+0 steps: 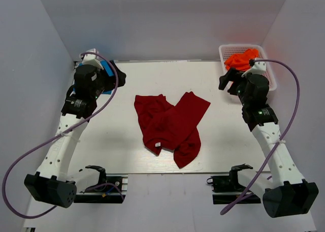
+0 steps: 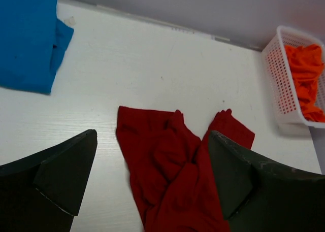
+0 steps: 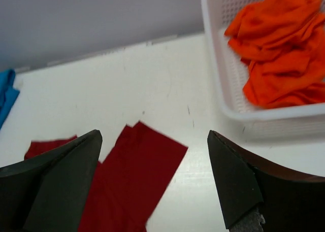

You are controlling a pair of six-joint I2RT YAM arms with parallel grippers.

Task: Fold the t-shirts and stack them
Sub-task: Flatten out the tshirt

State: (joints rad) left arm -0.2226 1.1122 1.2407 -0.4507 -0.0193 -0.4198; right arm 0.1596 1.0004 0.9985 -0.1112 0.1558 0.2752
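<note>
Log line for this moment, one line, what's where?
red t-shirt: crumpled, mid-table | blue t-shirt: folded, far left | orange t-shirts: in basket | left gripper: open | right gripper: open

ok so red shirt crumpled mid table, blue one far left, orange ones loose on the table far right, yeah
One slip: the orange shirts lie in the white basket at far right, not loose on the table; the right wrist view shows it. The rest stands.

A lab test cell: a white table (image 1: 223,140) boxed in by plain grey panels (image 1: 162,19).
</note>
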